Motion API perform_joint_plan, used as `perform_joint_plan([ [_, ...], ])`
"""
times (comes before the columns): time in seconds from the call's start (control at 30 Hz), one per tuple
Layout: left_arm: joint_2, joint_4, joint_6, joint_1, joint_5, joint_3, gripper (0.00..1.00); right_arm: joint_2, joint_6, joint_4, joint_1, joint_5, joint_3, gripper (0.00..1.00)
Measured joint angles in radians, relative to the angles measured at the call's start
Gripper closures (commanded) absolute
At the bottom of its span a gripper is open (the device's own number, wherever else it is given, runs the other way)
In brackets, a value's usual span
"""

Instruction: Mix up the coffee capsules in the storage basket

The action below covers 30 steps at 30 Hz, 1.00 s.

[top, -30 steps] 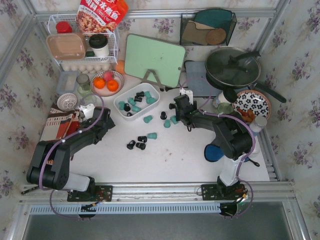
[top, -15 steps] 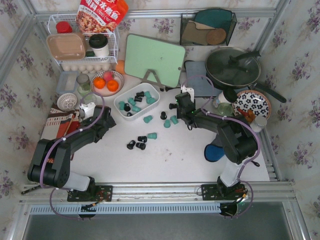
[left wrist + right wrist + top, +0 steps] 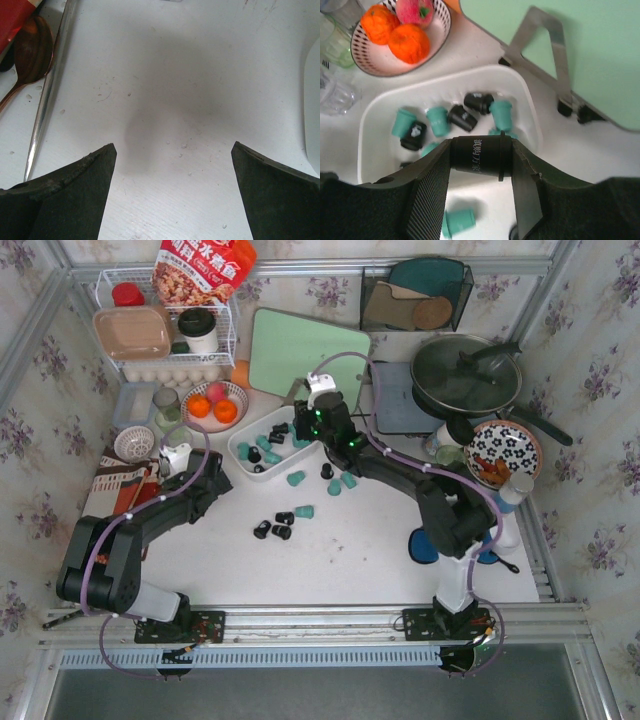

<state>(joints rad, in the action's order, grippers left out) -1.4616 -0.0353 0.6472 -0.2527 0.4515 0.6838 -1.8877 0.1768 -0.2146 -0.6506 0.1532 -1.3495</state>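
Observation:
The white storage basket holds several teal and black coffee capsules. More capsules lie loose on the table: teal and black ones just right of the basket, and a small cluster nearer the front. My right gripper hovers over the basket's right end. In the right wrist view the right gripper is shut on a black capsule lying sideways, above the basket's near wall. My left gripper is open over bare table, left of the basket.
A fruit bowl with oranges sits just behind the basket, and a green cutting board on a stand is behind it to the right. A pan and patterned plate are at the right. A spoon lies by my left gripper.
My right gripper closed on a black capsule by the loose ones and swung left and back to over the basket. The left arm has not moved.

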Motion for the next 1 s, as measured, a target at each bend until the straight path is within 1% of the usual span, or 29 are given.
perform_joint_plan([
  [0.17,0.000,-0.001,0.000,0.000,0.000,0.000,0.00,-0.175,-0.002,-0.010,-0.005,-0.048,-0.196,0.59],
  [0.27,-0.002,-0.001,0.000,0.000,0.000,0.000,0.00,-0.260,0.006,-0.002,-0.010,-0.068,-0.290,0.55],
  [0.43,-0.002,-0.001,0.000,0.000,0.000,0.000,0.00,-0.339,0.039,0.047,-0.024,-0.077,-0.366,0.39],
  [0.53,-0.002,-0.001,0.000,0.000,0.000,0.000,0.00,-0.347,0.052,0.082,-0.030,-0.073,-0.370,0.30],
  [0.63,-0.002,0.000,-0.004,0.000,-0.004,0.000,0.00,-0.345,0.052,0.101,-0.036,-0.074,-0.371,0.26],
  [0.77,-0.003,0.005,-0.028,0.000,-0.023,0.000,0.00,-0.315,0.048,0.146,-0.035,-0.077,-0.360,0.25],
  [0.87,0.008,0.028,-0.090,0.000,-0.071,-0.003,0.00,-0.261,0.042,0.163,-0.035,-0.077,-0.327,0.25],
  [0.97,0.103,0.079,-0.182,-0.006,-0.125,-0.042,0.00,-0.173,0.026,0.157,-0.035,-0.077,-0.244,0.24],
  [1.0,0.149,0.117,-0.217,-0.012,-0.138,-0.065,0.00,-0.143,0.023,0.149,-0.035,-0.077,-0.209,0.24],
])
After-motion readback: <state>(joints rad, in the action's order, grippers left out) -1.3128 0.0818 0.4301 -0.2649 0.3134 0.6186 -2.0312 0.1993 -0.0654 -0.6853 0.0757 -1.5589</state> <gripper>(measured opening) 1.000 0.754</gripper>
